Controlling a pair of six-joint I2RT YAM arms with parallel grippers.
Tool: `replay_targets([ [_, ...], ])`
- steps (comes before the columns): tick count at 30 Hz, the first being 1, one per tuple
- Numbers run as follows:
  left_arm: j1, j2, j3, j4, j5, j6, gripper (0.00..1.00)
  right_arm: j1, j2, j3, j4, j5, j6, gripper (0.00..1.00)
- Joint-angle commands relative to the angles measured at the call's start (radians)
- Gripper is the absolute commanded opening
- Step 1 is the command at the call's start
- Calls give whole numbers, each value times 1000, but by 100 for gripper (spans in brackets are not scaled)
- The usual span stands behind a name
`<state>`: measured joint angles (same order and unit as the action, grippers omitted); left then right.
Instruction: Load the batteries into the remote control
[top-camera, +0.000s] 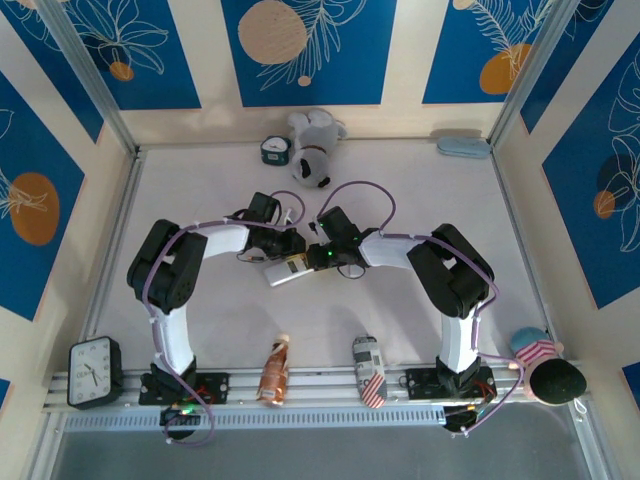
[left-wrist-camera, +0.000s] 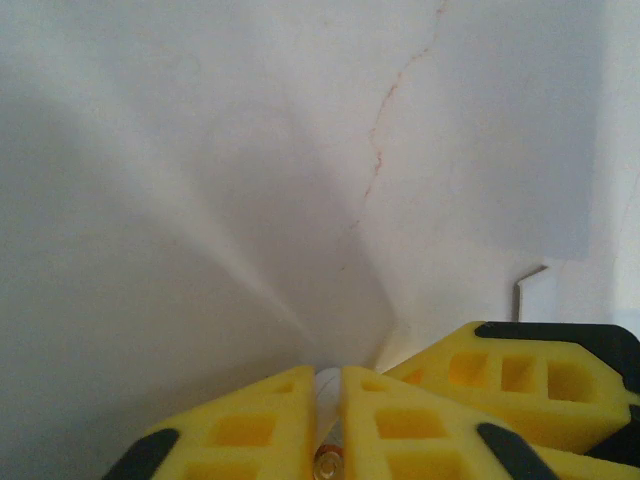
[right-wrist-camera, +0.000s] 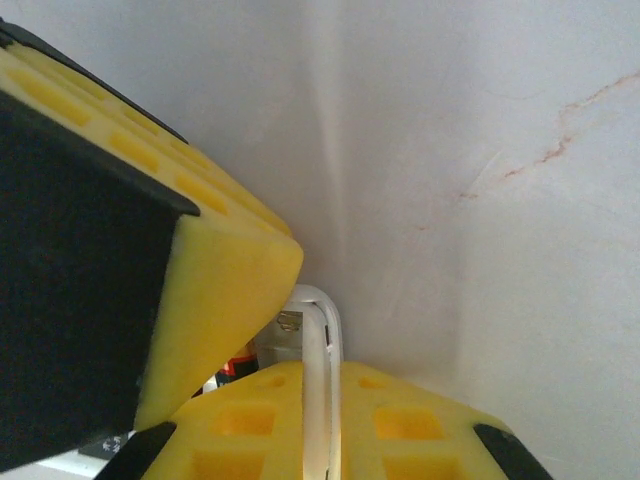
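Remote control: small white rectangular handset, mid-bench between the two arms, lying at a slant with its left end nearer and its right end at the right gripper. Whether it rests on the bench or is lifted cannot be told.
Right gripper: yellow foam fingers on a black mount, closed on the right end of the remote control. In the right wrist view the handset's thin white edge runs up between the two fingers, with a bit of red and a small metal part showing to its left.
Left gripper: the same yellow foam fingers, just on the far side of the remote control and almost touching the right gripper. The jaws are narrow, still closing on a slim thing.
Battery: tiny cylinder with a coppery ring end, between the left gripper's fingers, its end towards the wrist camera. Its tip is hidden.
Gripper spacing: one right finger sits just right of the left fingertips.
Bench: white, faintly cracked surface.
Near edge: black alarm clock at left, orange bottle and striped can lying between the arm bases.
Far edge: small dark clock beside a grey and white plush toy.
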<state>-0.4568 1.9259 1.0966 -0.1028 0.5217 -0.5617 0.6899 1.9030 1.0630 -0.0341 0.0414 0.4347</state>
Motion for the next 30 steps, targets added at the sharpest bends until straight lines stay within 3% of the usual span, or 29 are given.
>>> replay_targets([
  [1,-5,-54,8,-73,-20,29,18,6,31,-15,17,-6,-7,15],
  [9,10,-89,13,-81,-21,24,22,5,25,-26,28,-6,-1,15],
  [15,9,-88,-15,-37,23,5,11,7,20,-32,31,-8,-2,15],
  [30,6,-55,-23,-38,26,3,11,11,18,-32,31,-3,-4,15],
])
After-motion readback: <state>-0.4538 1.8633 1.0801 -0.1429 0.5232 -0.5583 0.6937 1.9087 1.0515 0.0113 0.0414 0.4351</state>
